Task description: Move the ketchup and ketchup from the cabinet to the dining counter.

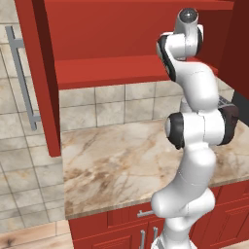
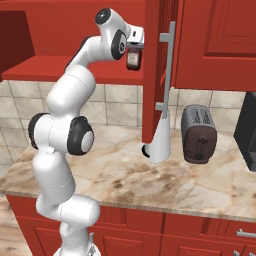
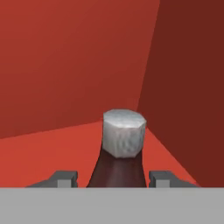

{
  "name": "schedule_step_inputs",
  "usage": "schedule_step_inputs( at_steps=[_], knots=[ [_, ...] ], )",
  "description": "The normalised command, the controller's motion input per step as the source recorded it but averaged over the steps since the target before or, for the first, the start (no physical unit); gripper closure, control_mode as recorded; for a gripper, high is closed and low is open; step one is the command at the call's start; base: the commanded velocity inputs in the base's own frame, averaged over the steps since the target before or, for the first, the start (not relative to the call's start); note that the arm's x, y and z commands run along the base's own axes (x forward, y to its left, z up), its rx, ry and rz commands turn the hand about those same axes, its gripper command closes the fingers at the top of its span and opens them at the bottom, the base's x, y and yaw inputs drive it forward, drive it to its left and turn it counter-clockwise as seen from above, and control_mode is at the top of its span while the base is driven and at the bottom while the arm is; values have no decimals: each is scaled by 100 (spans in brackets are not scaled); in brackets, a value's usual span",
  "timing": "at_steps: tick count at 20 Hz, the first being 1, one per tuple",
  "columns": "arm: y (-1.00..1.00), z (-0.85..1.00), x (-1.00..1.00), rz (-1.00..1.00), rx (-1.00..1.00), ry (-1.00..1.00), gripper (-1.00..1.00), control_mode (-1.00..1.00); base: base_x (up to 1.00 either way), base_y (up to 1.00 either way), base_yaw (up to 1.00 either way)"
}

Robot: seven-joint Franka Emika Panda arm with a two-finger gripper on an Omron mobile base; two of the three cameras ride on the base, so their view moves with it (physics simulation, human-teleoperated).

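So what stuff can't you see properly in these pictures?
- Second ketchup bottle: the right base view has just one ketchup bottle at the claw; the arm and the cabinet door cover much of the shelf.
- Bottle's label: in the hand view the cap is near and the body is cut off below.
- The claw's grip: the fingertips flank the bottle's neck, but contact is below the edge.
- Toaster: in the left base view, mostly behind the arm.
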Motion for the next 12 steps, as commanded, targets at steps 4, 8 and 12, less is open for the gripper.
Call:
schedule_step_inputs(
  at_steps=[4, 8, 12],
  knots=[
    [20, -15, -64, 0, 1, -11, 100, -100, 0, 0, 0],
    [23, -7, -70, 0, 0, -10, 100, -100, 0, 0, 0],
    [21, 0, -70, 0, 0, -2, 100, -100, 0, 0, 0]
  ],
)
